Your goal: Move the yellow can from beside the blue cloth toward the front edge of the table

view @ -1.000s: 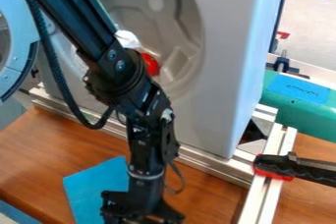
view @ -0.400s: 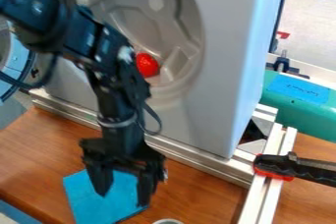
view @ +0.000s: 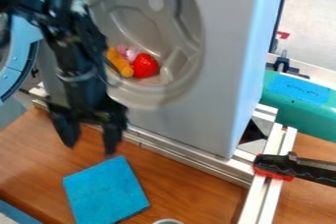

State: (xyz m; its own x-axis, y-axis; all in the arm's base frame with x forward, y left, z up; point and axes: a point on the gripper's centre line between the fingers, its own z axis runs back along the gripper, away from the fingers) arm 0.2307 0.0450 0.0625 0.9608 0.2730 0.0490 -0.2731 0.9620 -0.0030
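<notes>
The black gripper (view: 91, 145) hangs open over the wooden table at the left, in front of the grey drum housing, with nothing between its fingers. Below it and a little to the right, a blue cloth (view: 106, 191) lies flat on the table. Inside the round recess of the housing rest a red object (view: 145, 66), an orange one (view: 120, 63) and a pinkish one (view: 132, 52), close together. The arm partly covers the recess's left side.
A light grey housing (view: 216, 80) stands behind metal rails (view: 190, 158). At the right a black and red clamp (view: 289, 167) grips a rail. The round blue door (view: 23, 63) is at the left. A round grey rim (view: 168, 221) shows at the bottom edge.
The gripper has moved up and to the left, away from the blue cloth, which is now uncovered. The orange and pinkish objects have come into sight beside the red one.
</notes>
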